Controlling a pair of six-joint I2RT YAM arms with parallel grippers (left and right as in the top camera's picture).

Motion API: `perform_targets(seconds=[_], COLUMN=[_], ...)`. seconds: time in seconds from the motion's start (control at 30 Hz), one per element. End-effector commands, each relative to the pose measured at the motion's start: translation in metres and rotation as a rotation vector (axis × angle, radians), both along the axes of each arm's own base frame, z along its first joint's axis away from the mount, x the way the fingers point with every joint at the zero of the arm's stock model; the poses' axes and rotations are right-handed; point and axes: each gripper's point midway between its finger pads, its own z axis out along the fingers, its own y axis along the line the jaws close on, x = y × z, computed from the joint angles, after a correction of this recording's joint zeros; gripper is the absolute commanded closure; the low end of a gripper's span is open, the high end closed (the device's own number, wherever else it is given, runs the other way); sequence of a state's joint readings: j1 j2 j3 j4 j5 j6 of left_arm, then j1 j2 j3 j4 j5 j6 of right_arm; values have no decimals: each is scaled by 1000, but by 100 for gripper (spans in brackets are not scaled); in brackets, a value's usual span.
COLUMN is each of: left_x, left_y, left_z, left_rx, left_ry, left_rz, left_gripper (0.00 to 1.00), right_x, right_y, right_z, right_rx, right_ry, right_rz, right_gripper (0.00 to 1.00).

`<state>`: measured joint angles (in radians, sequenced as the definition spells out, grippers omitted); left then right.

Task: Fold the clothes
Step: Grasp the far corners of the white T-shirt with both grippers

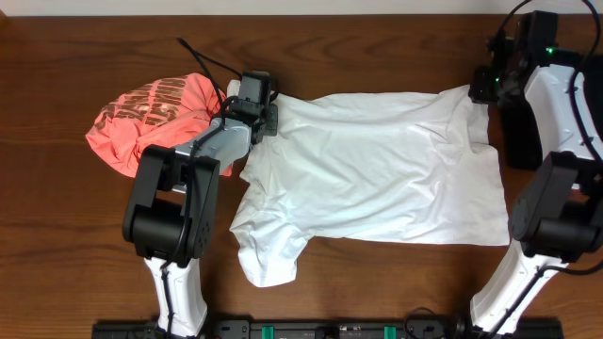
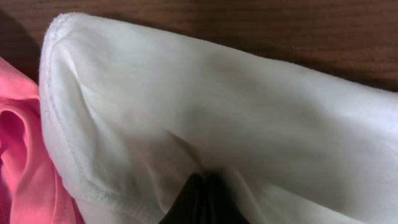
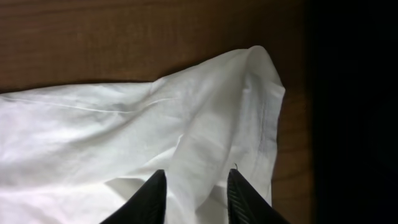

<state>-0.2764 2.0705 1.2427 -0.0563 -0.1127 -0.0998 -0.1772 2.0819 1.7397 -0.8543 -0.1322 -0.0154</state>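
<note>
My left jaws are clenched on the upper left sleeve of the white tee (image 1: 377, 169). In the left wrist view the dark fingers (image 2: 202, 200) meet in one mass with the fabric (image 2: 217, 106) puckered around them. Just left of them the pink shirt (image 1: 155, 118) lies crumpled on the table (image 1: 57, 264), lettering up, its edge touching the tee's sleeve hem (image 2: 18, 155). The left arm (image 1: 179, 202) reaches up from the near edge and covers part of the pink shirt.

The tee is spread fairly flat across the middle of the table, lying sideways with its near sleeve pointing toward me.

At its far right corner, my right jaws stand released: the two fingers (image 3: 155, 196) are apart, with a raised ridge of white cloth (image 3: 124, 124) running between them. A black garment (image 1: 520, 137) lies just beyond that corner, beside the right arm (image 1: 556, 198).
</note>
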Motion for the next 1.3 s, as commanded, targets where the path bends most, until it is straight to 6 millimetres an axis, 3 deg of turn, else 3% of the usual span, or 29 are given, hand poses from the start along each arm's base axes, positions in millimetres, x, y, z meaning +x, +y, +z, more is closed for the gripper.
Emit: perform_targets(seconds=[0.0,0.23,0.5,1.1,1.27], left_x=[-2,-12,-22,-22,-22], left_y=[3,3,6,7,8], left_z=[-14,-22,-52,-52,-52], left_rx=[21,28,38,23,23], left_ry=[31,69,134,134,134], left_rz=[-2,-7,-11,16,16], left_gripper=[94,94,94,94,94], right_x=[1,-1,-1,4,3], right_y=[4,1,2,4,5], right_z=[-28,-54,-54,-62,-71], right_rx=[15,30,32,48,55], right_ry=[48,94,97,86,101], right_rz=[9,-5,-8,-2,-2], right_gripper=[66,61,59,59,70])
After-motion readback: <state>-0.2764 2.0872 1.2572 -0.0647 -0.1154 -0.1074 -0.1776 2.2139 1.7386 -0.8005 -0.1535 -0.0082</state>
